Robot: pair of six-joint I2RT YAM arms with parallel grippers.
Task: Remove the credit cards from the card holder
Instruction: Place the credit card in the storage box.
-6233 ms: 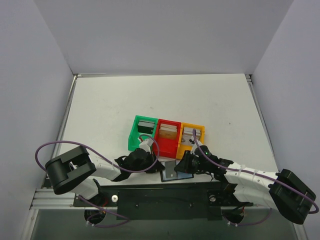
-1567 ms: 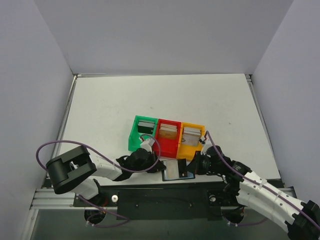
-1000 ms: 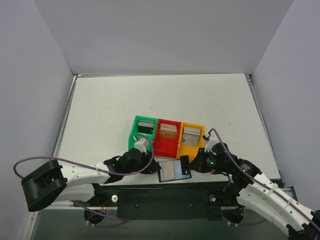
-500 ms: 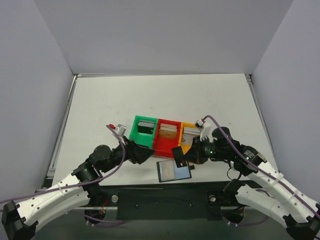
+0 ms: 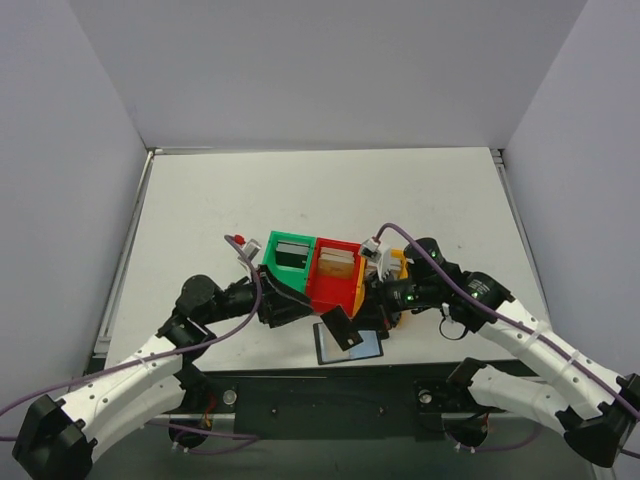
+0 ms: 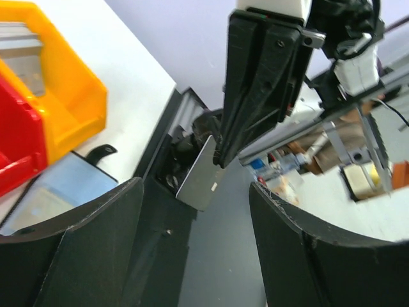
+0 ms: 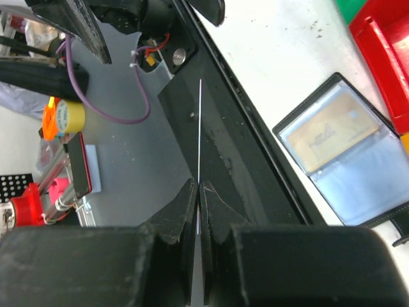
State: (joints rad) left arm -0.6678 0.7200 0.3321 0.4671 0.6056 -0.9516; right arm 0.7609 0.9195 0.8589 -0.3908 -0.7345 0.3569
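1. While the left gripper (image 6: 197,189) stands with its jaws spread wide and nothing between them, its two dark fingers (image 6: 83,249) touch no card.
2. Through the gap between those fingers, the left wrist view shows the right gripper (image 7: 199,192) straight ahead and apart from them. The held card (image 5: 340,326), grey on that side, hangs from its tips.
3. The right gripper is pinched tight on the held card. Its own wrist view sees the card edge-on, as a thin pale line running out from between the closed fingertips.
4. From above, the held card is tilted and off the table (image 5: 200,200), just in front of the red box of the card holder (image 5: 335,288). In that view it overlaps the far edge of an open card wallet.
5. That flat wallet (image 5: 355,347), black-bordered with a pale blue and tan face, lies on the table between the holder and the near edge. Neither gripper touches it.
6. The card holder sits mid-table, its boxes green, red and orange from left to right. The left gripper is held high in front of the green and red boxes, and the right arm reaches across the front of the orange one.
7. More cards stand in the boxes: a greyish one in the green box (image 5: 290,254) and a tan one in the red box (image 5: 338,262). The orange box is partly hidden by the right arm.
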